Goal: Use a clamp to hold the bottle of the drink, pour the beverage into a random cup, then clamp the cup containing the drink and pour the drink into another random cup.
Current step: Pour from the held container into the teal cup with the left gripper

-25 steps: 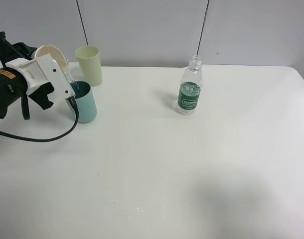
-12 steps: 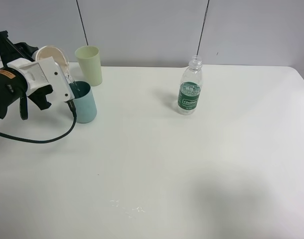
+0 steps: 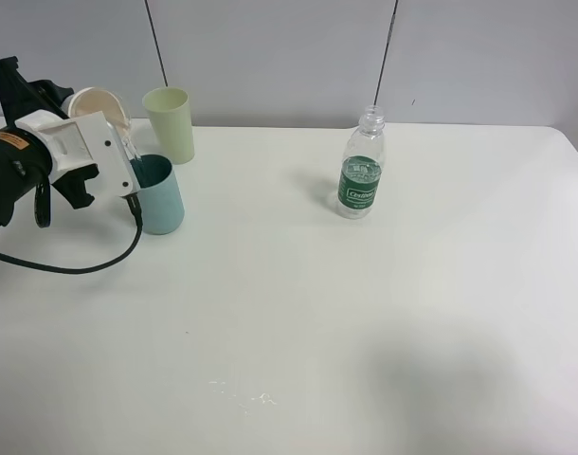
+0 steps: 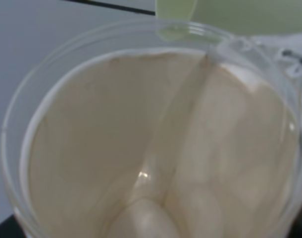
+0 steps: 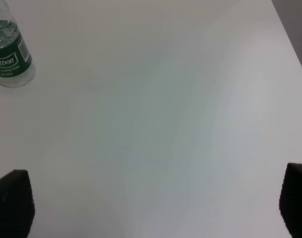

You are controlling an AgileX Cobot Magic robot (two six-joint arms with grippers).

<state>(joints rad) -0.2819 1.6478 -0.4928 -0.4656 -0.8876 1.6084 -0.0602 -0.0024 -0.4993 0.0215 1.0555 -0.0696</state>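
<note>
- High view: we are watching the left jaws clamping the cream cup (image 3: 98,100), tipped over the blue cup (image 3: 162,199) at the left end of the counter (image 3: 365,313), with the green cup (image 3: 170,123) just behind; the bottle (image 3: 362,175) is standing well apart.
- Left wrist: we are looking straight into the cream cup (image 4: 116,148); it is looking light, thin-walled and likely crushable, so we are favouring a gentle mid-wall grip.
- Right wrist: the right jaws are gaping wide, holding nothing, above bare counter near the bottle (image 5: 8,54).
</note>
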